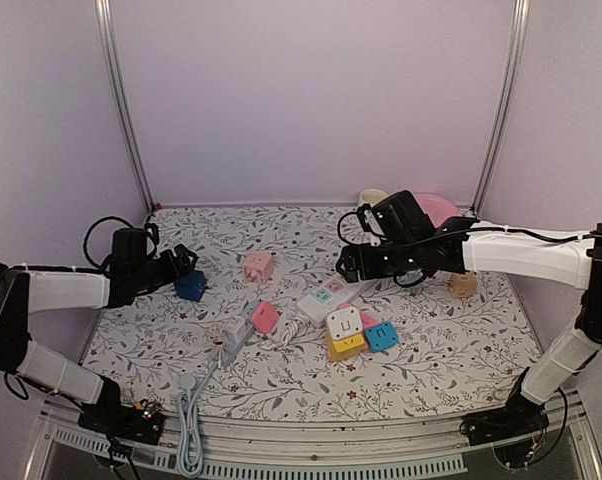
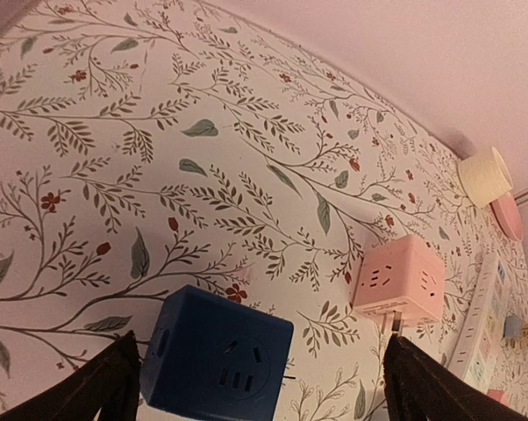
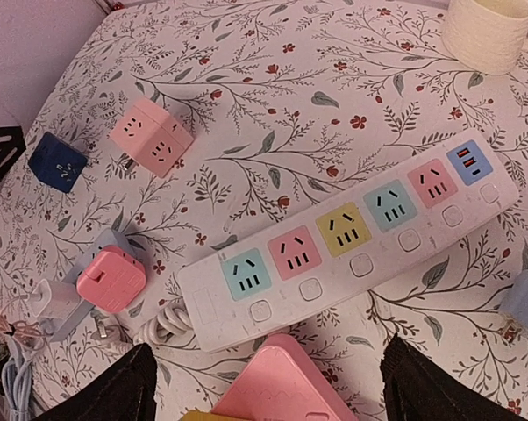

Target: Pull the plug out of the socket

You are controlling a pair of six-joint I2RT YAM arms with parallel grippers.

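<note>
A pink plug (image 1: 265, 317) sits in a grey-white socket block (image 1: 235, 337) left of centre; the right wrist view shows the plug (image 3: 111, 279) and the block (image 3: 96, 248) under it. My left gripper (image 1: 181, 264) is open, its fingers (image 2: 115, 386) either side of a blue cube socket (image 2: 216, 364), which lies at the left (image 1: 191, 287). My right gripper (image 1: 349, 265) is open and empty (image 3: 277, 390), hovering over a white power strip (image 3: 352, 241) and the pink block under the stacked cubes (image 3: 286, 386). It is well right of the pink plug.
A pink cube socket (image 1: 258, 266) lies mid-table. A white cube on a yellow one (image 1: 344, 332) and a blue cube (image 1: 381, 336) lie by the strip (image 1: 326, 296). A cream cup (image 1: 373, 197) and pink plate (image 1: 439, 208) stand at the back. A grey cable (image 1: 189, 420) hangs over the front edge.
</note>
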